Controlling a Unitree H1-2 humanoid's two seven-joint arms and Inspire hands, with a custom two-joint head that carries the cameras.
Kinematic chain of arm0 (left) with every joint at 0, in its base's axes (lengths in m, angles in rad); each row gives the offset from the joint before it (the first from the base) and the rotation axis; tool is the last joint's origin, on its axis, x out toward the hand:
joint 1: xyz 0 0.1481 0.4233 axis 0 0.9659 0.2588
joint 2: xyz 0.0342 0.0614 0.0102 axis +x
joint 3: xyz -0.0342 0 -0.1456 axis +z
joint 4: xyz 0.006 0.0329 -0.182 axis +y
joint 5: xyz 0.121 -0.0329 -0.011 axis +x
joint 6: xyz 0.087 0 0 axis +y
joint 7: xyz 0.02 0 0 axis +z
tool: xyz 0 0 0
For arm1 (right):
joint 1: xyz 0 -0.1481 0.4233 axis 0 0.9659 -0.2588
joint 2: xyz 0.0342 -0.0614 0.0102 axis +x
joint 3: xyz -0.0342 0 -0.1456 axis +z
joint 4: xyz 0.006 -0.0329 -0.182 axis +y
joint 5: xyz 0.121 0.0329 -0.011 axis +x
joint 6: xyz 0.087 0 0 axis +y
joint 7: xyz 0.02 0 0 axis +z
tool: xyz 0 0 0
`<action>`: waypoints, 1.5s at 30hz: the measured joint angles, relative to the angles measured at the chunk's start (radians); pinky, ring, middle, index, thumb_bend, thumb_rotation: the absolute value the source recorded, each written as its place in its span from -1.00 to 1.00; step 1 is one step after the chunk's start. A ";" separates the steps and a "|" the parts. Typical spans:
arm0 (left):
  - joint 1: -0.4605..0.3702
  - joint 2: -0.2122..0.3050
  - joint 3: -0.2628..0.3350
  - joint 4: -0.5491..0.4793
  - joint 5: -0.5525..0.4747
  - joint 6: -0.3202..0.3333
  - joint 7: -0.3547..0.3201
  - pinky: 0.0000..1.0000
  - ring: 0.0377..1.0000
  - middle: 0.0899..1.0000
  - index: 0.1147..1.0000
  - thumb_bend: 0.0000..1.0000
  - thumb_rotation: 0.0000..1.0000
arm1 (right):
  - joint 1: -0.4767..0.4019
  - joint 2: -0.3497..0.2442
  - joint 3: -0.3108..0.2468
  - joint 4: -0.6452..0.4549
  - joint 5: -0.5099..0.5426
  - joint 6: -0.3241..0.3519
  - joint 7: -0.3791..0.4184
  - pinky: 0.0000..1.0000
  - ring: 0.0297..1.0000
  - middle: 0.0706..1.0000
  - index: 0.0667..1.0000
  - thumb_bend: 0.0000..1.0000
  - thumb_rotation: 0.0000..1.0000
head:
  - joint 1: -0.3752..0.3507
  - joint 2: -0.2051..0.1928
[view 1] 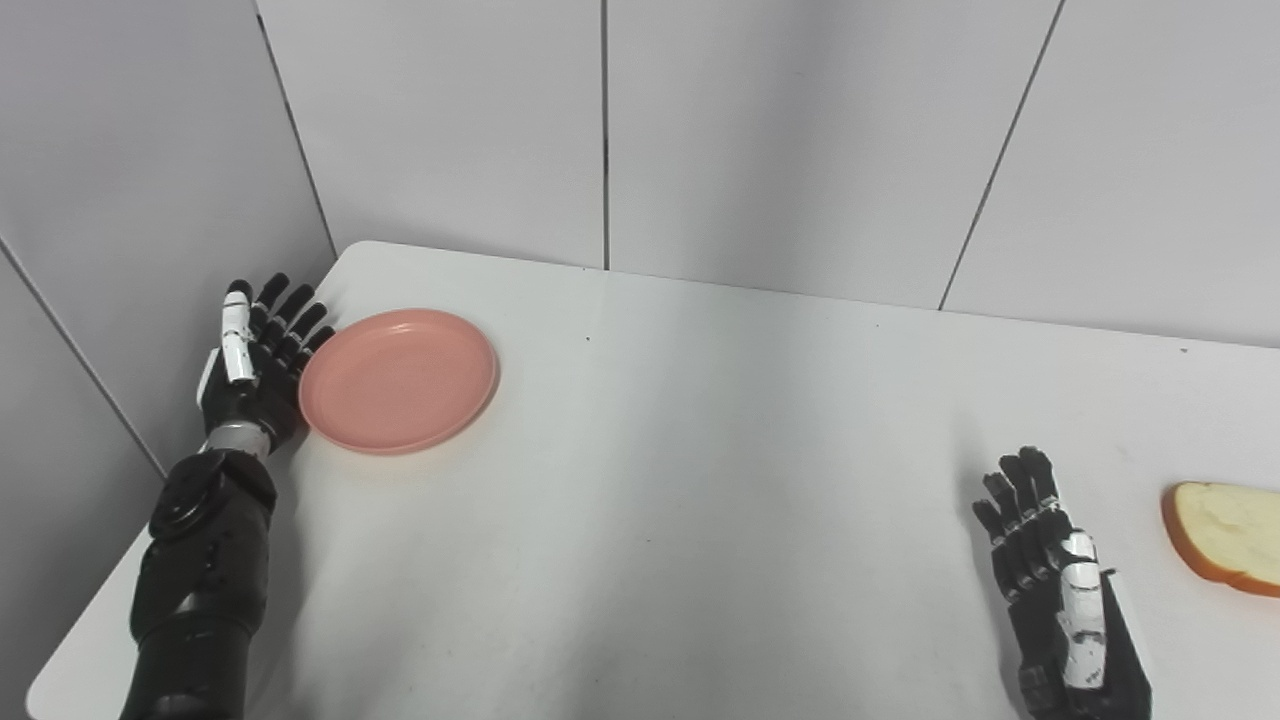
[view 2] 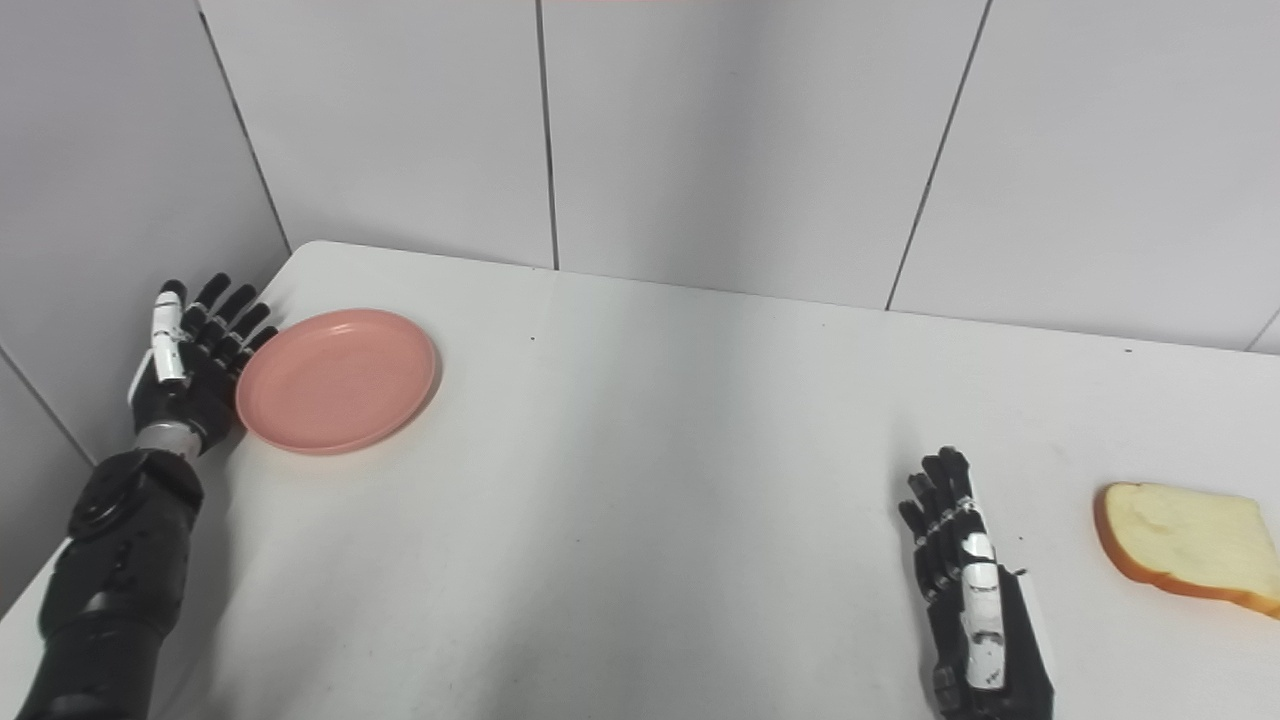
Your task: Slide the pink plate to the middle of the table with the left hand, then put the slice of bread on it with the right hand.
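Pink plate (view 1: 398, 380) sits at the far left of the white table (view 1: 700, 450), empty; the left hand (view 1: 255, 355) stands just beside its left rim, fingers (view 1: 290, 315) straight and slightly spread, holding nothing; contact cannot be told. At near right, the right hand (view 2: 965, 590) rests with fingers extended, close together, empty; the bread slice (view 2: 1185, 545) lies right of it, apart. Only the right eye view shows nearly the whole slice; the left crops it. No writing is legible.

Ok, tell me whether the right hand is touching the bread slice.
Apart. The right eye view shows bare white table between the right hand and the bread slice, which lies further to the right.
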 measured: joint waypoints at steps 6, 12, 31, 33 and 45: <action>0.005 -0.005 -0.012 0.000 0.007 -0.005 0.002 0.75 0.76 0.73 0.71 -0.20 1.00 | 0.001 0.001 0.002 -0.002 -0.007 0.000 -0.002 1.00 1.00 1.00 1.00 -0.28 0.99 | -0.017 0.006; 0.053 -0.044 -0.047 -0.076 0.005 -0.018 -0.029 0.75 0.76 0.75 0.72 -0.21 1.00 | 0.007 0.000 0.004 -0.006 -0.009 0.003 -0.006 1.00 1.00 1.00 0.99 -0.26 1.00 | -0.020 0.006; 0.104 -0.139 -0.162 -0.255 0.012 0.081 -0.037 0.71 0.72 0.71 0.67 -0.18 1.00 | 0.025 0.013 0.030 -0.029 -0.045 0.039 -0.029 1.00 1.00 1.00 0.99 -0.25 1.00 | -0.123 0.006; 0.104 -0.143 -0.170 -0.256 0.013 0.084 -0.038 0.71 0.72 0.69 0.64 -0.18 1.00 | 0.025 0.016 0.031 -0.029 -0.057 0.049 -0.034 1.00 1.00 1.00 0.99 -0.24 1.00 | -0.145 0.008; 0.099 -0.203 -0.272 -0.281 0.028 0.096 -0.076 0.70 0.73 0.70 0.68 -0.16 1.00 | 0.019 0.034 0.043 -0.028 -0.120 0.065 -0.066 1.00 0.99 1.00 1.00 -0.20 1.00 | -0.265 0.023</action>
